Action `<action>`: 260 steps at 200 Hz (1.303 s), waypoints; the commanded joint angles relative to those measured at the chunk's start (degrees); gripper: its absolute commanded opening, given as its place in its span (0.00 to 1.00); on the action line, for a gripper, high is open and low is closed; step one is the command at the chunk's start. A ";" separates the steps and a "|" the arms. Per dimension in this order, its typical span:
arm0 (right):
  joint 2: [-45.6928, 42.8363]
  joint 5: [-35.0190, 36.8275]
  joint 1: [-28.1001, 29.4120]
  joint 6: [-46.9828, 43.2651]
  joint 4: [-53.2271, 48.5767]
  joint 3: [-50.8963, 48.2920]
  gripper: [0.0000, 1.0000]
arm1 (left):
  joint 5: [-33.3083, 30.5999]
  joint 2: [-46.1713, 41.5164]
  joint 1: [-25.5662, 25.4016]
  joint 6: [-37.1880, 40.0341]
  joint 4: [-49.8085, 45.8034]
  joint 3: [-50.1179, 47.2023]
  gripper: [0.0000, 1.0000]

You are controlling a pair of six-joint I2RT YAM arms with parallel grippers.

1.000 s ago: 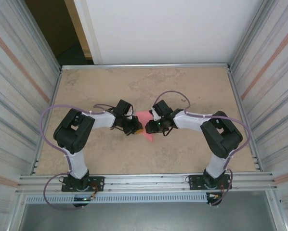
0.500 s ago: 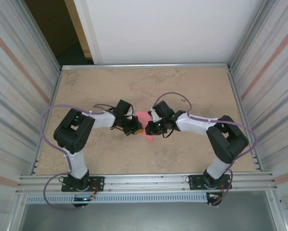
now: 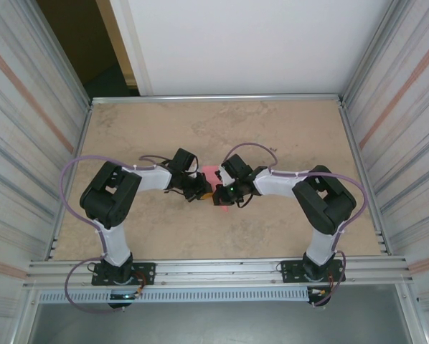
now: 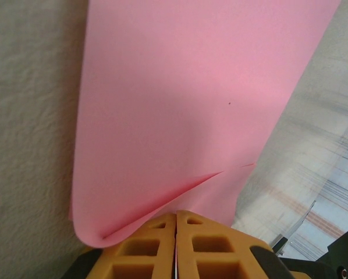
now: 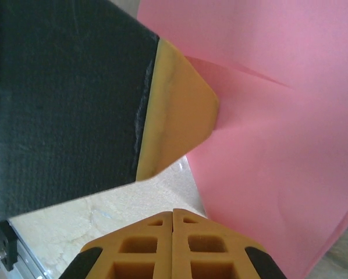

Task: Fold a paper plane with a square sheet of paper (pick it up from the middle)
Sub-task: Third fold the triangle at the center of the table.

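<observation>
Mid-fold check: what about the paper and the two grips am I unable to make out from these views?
- Top external: the pink paper is mostly covered by the left gripper and right gripper; its creases are too small to read.
- Left wrist: the paper's far corners are cut off by the top edge.
- Right wrist: whether the shut right gripper pinches any paper is unclear; the left gripper's finger hides part of the fold.

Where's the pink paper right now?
Top view: the pink paper is over the middle of the table, pinched in the shut left claw, with the right claw close on its right.
</observation>
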 commanded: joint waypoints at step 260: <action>-8.73 -0.11 -2.24 -4.48 -7.71 -11.95 0.05 | -5.95 6.01 2.73 3.60 -7.01 -1.14 0.09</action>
